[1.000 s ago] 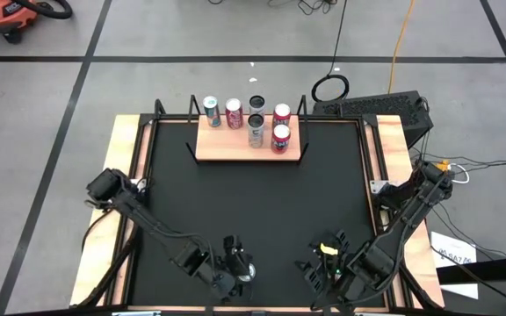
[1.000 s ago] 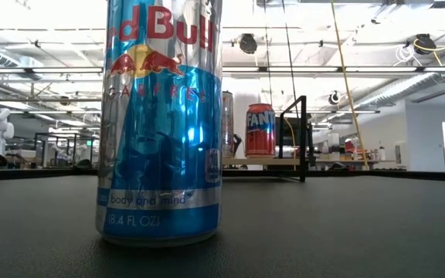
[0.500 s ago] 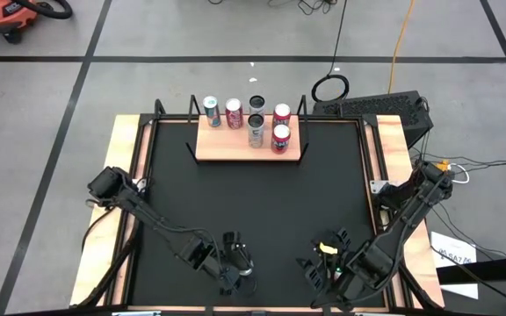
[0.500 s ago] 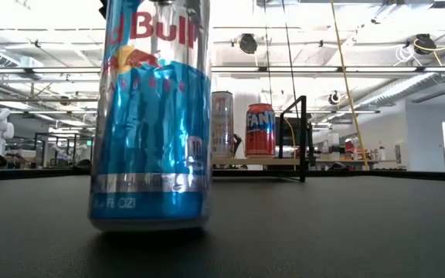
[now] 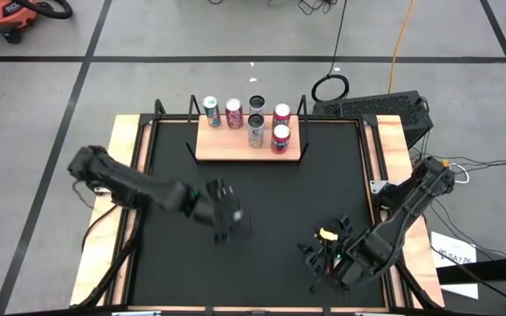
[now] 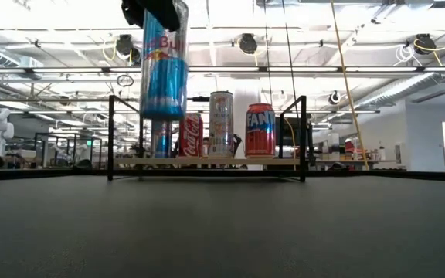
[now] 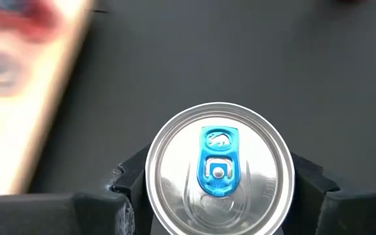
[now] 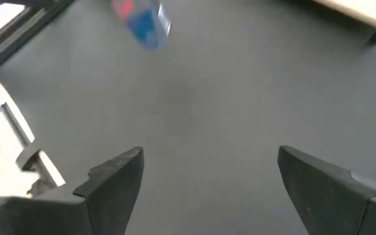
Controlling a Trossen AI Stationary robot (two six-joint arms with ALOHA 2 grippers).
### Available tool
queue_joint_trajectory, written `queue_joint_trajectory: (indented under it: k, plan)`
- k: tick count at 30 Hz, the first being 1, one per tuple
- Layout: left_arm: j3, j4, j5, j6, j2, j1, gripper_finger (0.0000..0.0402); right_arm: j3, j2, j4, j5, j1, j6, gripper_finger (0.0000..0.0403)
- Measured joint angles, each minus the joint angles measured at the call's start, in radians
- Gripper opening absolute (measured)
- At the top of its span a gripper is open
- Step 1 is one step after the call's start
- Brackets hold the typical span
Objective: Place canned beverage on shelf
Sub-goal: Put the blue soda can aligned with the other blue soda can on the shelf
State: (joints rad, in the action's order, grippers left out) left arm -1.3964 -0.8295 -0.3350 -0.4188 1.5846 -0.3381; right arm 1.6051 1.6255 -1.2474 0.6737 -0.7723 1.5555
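My left gripper [image 5: 227,215] is shut on a tall blue-and-silver Red Bull can [image 6: 164,69], held in the air over the black table's middle, left of centre. The can's silver top with a blue tab [image 7: 219,171] fills the left wrist view. The shelf [image 5: 213,149], a light-wood board with black wire brackets, stands at the table's far edge and bears several upright cans [image 5: 256,130]. My right gripper [image 5: 323,259] is open and empty near the table's near right corner; its wrist view shows the blue can [image 8: 145,23] far off. My left gripper pinches the can's upper wall just under the rim [image 7: 150,186] between its two fingers [image 7: 128,183], one on each side. The fingers come from above, pointing down. The can hangs upright below them, lifted clear of the table.
On the shelf stand a Coca-Cola can [image 6: 188,135], a tall silver can [image 6: 221,123] and a Fanta can [image 6: 259,130], among others. The board's near left part [image 5: 218,145] is bare. Black table [image 5: 288,193] lies open between gripper and shelf. Wooden side strips [image 5: 121,158] edge the table.
My left gripper has lifted the Red Bull can off the table near the near edge and carried it up and toward the far edge, toward the shelf. The can has stayed upright and now hangs clear of the table.
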Motion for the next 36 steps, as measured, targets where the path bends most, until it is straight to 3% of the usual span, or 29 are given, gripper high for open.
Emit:
queue_joint_trajectory:
  k: [8,13,18,26,36]
  plan:
    - [0.0,-0.103,-0.004,0.215,-0.177,0.39,0.0227,0.0,-0.128,-0.133,0.027,0.094,-0.186,0.0338]
    - [0.0,-0.101,0.073,0.276,-0.191,0.663,0.0227,0.0,-0.206,-0.167,0.044,0.194,-0.337,0.0338]
    - [0.0,-0.043,0.118,0.319,-0.191,0.839,0.0227,0.0,-0.268,-0.16,0.009,0.264,-0.457,0.0338]
    - [0.015,0.042,0.191,0.34,-0.172,0.982,0.0227,0.0,-0.32,-0.16,0.01,0.324,-0.462,0.0338]
    - [0.171,0.091,0.208,0.237,-0.163,0.973,0.0227,0.0,-0.316,-0.156,0.021,0.347,-0.411,0.0338]
